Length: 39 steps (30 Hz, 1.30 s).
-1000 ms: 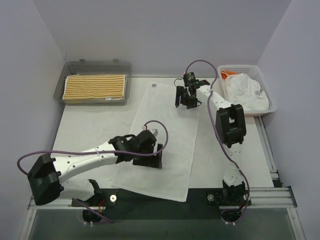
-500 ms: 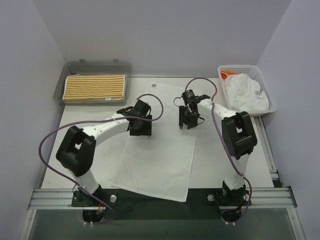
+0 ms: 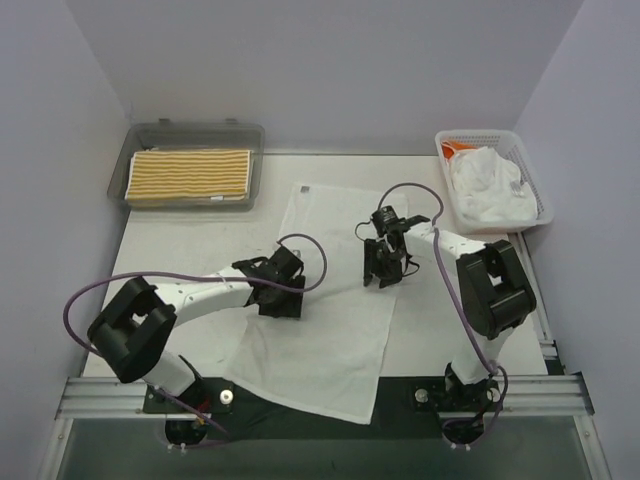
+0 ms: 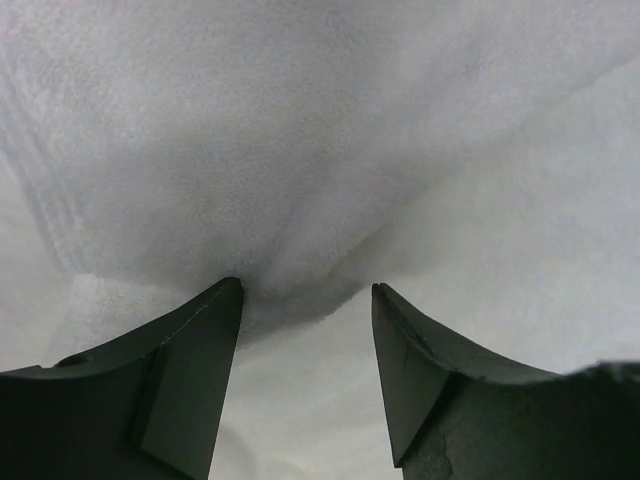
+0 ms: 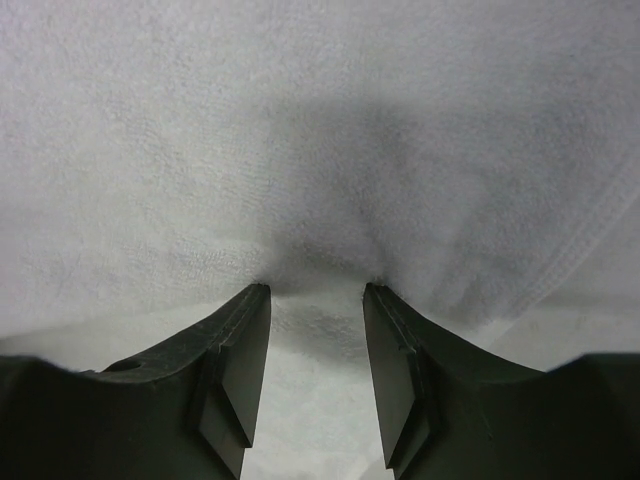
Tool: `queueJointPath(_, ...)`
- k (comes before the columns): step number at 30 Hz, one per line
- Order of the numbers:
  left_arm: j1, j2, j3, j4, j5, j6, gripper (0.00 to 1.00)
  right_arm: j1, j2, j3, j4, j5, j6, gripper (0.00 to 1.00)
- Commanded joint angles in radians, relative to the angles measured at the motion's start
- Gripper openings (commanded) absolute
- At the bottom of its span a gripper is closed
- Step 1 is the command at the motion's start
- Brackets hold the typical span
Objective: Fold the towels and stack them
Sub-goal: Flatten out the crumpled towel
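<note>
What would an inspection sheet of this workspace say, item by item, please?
Surface: pale table, the white towel spread across its middle.
Job's things: white towel lies open, rumpled; yellow-striped towel folded in the grey tray; white cloths heaped in the basket.
Clutter: orange item in the basket, not identifiable.
Grippers: left gripper and right gripper press their tips into the white towel, cloth puckering between the jaws; grip uncertain.
Cables: purple cables loop along both arms.
Surroundings: plain lilac walls; metal rail at the near edge.
</note>
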Motion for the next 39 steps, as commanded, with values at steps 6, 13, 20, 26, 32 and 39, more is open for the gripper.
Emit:
queueJointPath(6,-0.112,-0.226,-0.002,-0.172,-0.043,-0.104,0.78,-0.029,-0.174,0.055,-0.1,0.04,-0.125,0.47)
queueJointPath(13,0.133,-0.073,0.308,-0.137,-0.122,0.127,0.85,-0.193,-0.031,0.3,-0.081,0.098,-0.223,0.52)
queueJointPath(20,0.297,0.252,0.671,-0.044,-0.14,0.278,0.86,-0.25,0.183,0.549,-0.046,0.137,-0.279,0.51)
queueJointPath(26,0.339,0.502,0.967,-0.036,-0.166,0.377,0.8,-0.276,0.348,0.728,-0.046,0.108,-0.279,0.48)
queueJointPath(32,0.363,0.669,1.099,0.007,-0.175,0.385,0.76,-0.287,0.469,0.825,-0.046,0.109,-0.23,0.46)
queueJointPath(39,0.369,0.818,1.198,0.027,-0.185,0.39,0.75,-0.304,0.532,0.871,-0.046,0.118,-0.159,0.45)
